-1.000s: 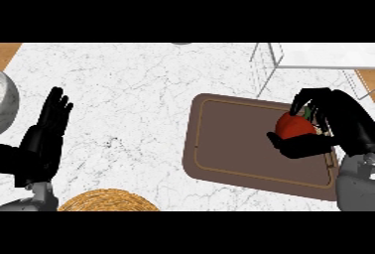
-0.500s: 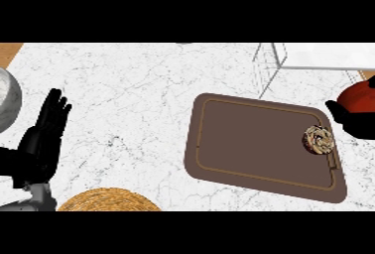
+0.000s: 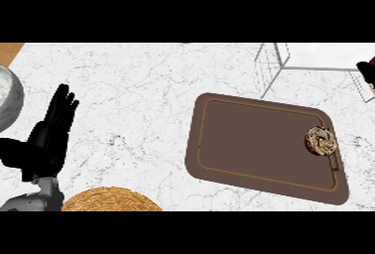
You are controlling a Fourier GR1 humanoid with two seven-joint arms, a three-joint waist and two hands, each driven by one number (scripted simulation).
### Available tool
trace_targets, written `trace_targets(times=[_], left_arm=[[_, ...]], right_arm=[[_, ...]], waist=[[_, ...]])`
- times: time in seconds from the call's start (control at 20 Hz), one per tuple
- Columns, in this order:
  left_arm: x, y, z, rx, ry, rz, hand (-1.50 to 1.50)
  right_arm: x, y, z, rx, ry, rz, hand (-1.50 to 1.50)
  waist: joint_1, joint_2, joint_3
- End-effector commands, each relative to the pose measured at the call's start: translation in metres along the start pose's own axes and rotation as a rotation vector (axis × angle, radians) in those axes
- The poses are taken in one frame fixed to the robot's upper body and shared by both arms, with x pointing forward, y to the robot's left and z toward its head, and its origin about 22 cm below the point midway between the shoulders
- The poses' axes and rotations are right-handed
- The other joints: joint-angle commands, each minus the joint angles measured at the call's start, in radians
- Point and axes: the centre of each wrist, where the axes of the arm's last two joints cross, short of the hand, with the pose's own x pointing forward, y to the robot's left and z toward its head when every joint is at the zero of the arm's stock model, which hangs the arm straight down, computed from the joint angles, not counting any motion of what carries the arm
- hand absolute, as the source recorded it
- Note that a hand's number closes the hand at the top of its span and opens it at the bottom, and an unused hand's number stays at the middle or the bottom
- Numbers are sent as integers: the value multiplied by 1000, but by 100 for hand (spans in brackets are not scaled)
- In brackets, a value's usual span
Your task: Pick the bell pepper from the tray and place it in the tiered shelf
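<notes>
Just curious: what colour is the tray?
Dark brown tray, thin lighter line inside its rim; head view.

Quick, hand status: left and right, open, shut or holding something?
Left hand: open, resting at the view's left, holding nothing.
Right hand: only a sliver at the right edge; cannot be told.

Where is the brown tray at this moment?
In the head view, the tray lies right of centre on the counter, just in front of the wire shelf.
</notes>
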Motion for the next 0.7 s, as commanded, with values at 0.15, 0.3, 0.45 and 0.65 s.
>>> trace_targets(times=[0.15,0.3,0.45,0.65], left_arm=[[3,7,-2,4,-3,21,0],[4,-3,-8,-2,-4,10,0],[4,14,-1,-30,-16,15,0],[-18,-6,5,7,-18,5,0]], right_arm=[[-33,18,-47,-45,34,-42,150],[-28,22,-70,-54,11,-51,150],[-51,62,-76,-87,-2,-44,150],[-42,61,-100,-118,-18,-85,150]], waist=[[4,1,0],[5,2,0],[12,4,0],[12,4,0]])
